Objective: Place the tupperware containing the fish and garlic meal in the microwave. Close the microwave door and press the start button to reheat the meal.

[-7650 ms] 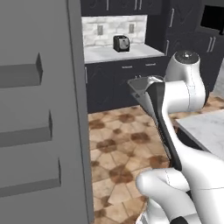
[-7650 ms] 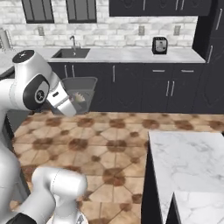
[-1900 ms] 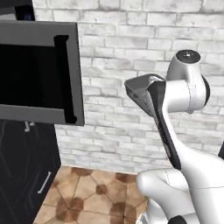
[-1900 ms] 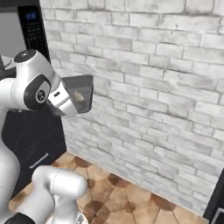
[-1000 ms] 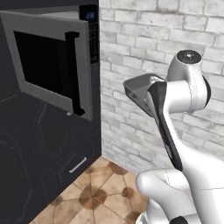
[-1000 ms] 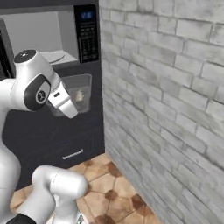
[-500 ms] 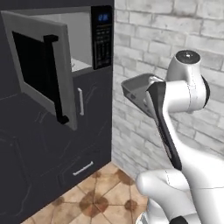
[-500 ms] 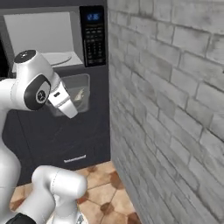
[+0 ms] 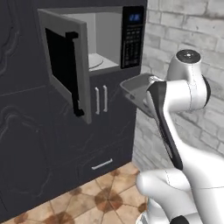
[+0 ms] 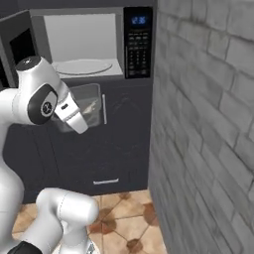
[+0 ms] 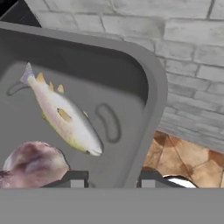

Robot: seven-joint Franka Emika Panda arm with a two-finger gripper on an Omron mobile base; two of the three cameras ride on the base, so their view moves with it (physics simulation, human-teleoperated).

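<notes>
The tupperware (image 11: 131,87) is up in the air, fingers (image 11: 74,178) clamped on its rim, just below the open microwave (image 10: 84,44). Arm's folded, elbow high. Hand view shows the fish (image 11: 65,116) and garlic (image 11: 33,164) inside; left base view has the microwave door (image 9: 65,70) at 10 o'clock.

The tupperware (image 11: 131,105) carries a fish (image 11: 65,116) and a purplish garlic bulb (image 11: 33,164) on its floor
</notes>
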